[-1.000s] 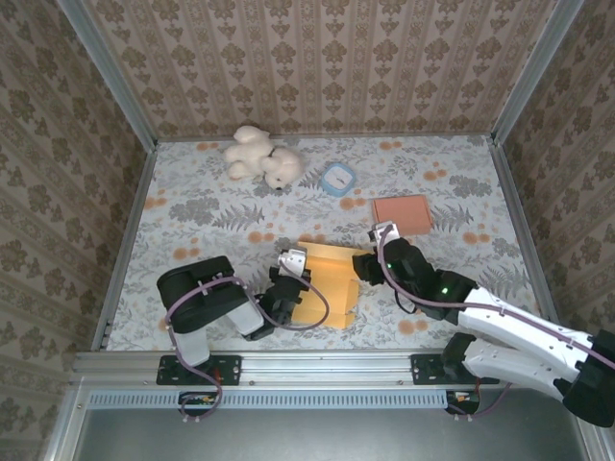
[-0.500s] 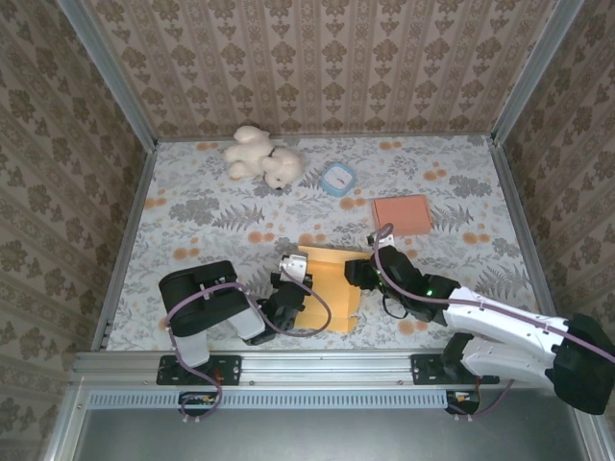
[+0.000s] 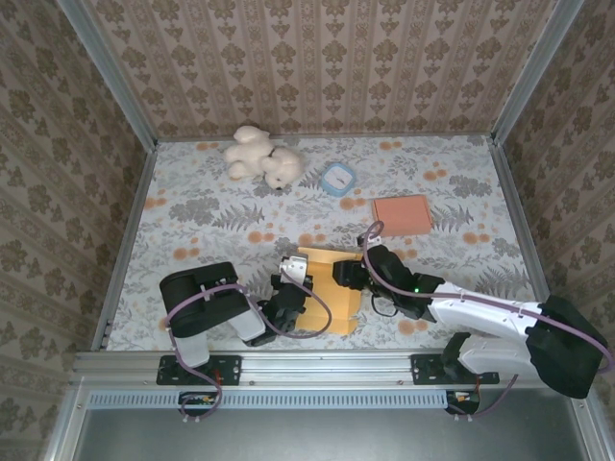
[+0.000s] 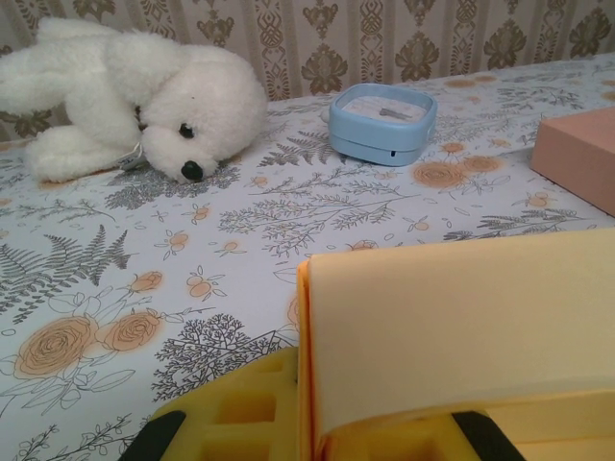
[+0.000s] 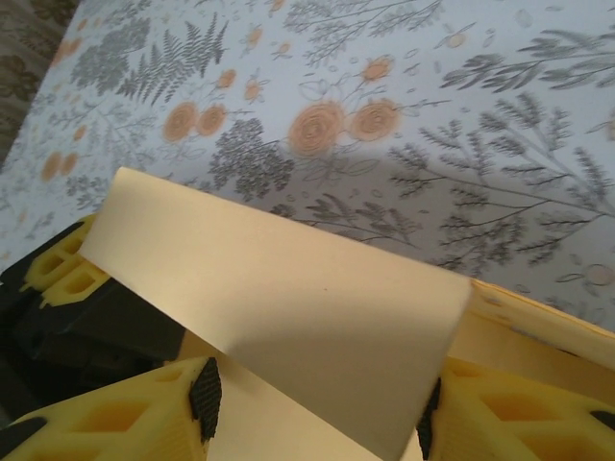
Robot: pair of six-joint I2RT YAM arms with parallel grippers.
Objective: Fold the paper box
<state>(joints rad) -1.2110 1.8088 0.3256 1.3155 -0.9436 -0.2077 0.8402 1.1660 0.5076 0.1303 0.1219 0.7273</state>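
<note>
The paper box is a flat orange-yellow card sheet lying on the floral table just in front of the arms. My left gripper is shut on the sheet's left edge; in the left wrist view the paper box is pinched between the yellow fingers of the left gripper. My right gripper hovers over the sheet's upper middle. In the right wrist view a raised flap of the paper box stands between the spread fingers of the right gripper, its corner against the right pad.
A white plush toy lies at the back left, a light blue square container at the back middle and a pink box to the right of it. Patterned walls enclose the table on three sides.
My right gripper has moved left from the sheet's right edge onto its upper middle. The sheet still looks about as wide and spread open. The left gripper has kept its grip and barely moved.
</note>
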